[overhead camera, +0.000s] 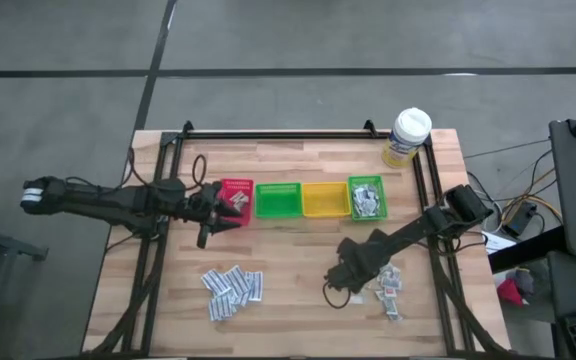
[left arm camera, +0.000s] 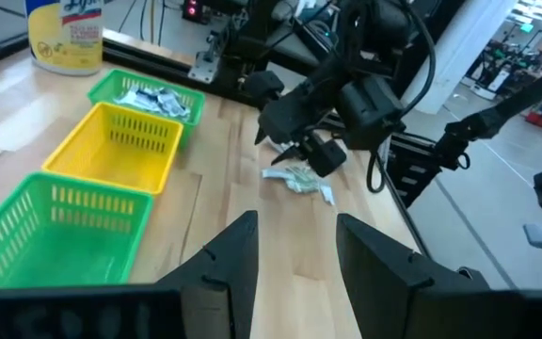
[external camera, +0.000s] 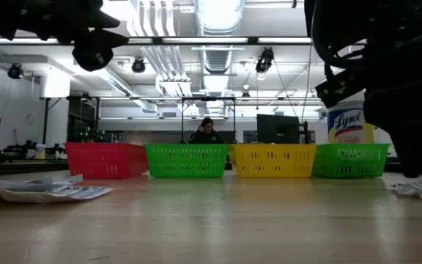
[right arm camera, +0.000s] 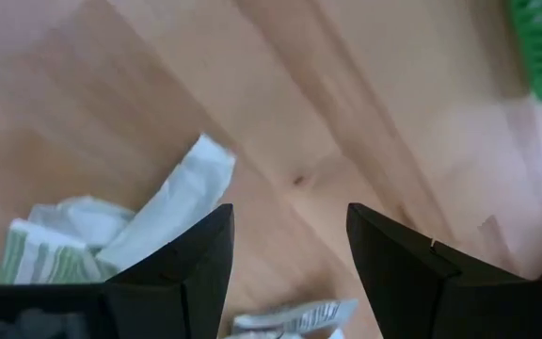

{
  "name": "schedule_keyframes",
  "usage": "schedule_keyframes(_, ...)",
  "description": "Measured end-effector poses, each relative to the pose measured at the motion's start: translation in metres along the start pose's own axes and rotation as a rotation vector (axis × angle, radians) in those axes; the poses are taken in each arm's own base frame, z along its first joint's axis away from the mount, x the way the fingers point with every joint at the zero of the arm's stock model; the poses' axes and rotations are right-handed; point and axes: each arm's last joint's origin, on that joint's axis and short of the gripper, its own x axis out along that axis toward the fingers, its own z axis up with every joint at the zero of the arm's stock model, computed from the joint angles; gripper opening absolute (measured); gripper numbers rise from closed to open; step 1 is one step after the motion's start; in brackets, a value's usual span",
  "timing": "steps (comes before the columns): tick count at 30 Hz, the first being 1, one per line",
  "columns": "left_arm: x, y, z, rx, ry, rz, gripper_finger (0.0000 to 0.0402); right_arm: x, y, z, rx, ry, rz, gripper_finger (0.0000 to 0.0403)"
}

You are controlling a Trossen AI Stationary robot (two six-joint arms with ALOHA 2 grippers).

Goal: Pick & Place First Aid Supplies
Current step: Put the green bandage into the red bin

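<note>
I am holding my right jaws point(overhead camera: 346, 283) half open and empty, low over the surface point(overhead camera: 298, 260), at the edge of the pale green sachets point(right arm camera: 120, 226). In the high view this pile lies at about 5 o'clock from the surface's centre. None of it is between my fingers.

I am holding my left jaws point(left arm camera: 294, 254) partly open, also empty, above the surface beside the red bin point(overhead camera: 235, 198), at about 9 o'clock from centre.

Progress, as I judge it:
- Done: the far green bin point(overhead camera: 366, 197), at 2 o'clock, is carrying a number of grey-silver sachets.
- Empty: the near green bin point(overhead camera: 278, 200) and the yellow bin point(overhead camera: 325, 199); the red bin holds a few sachets.
- Left: the white-blue sachets point(overhead camera: 233, 288) at 7 o'clock and the pale green pile.

Most of the sorting is remaining.
</note>
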Motion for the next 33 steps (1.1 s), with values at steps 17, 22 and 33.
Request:
schedule_keyframes(17,0.001,0.001,-0.003,-0.003,0.004,0.001,0.0138,0.004,0.003,0.000,0.002,0.008,0.043,0.0205)
schedule_keyframes(22,0.001,0.001,-0.003,-0.003,0.004,0.001,0.0138,0.002,0.003,0.000,-0.005,0.003,0.052,0.0205)
schedule_keyframes(33,0.001,0.001,-0.002,-0.003,0.004,0.000,0.0138,-0.007,0.005,0.003,0.004,-0.028,0.121,0.0205)
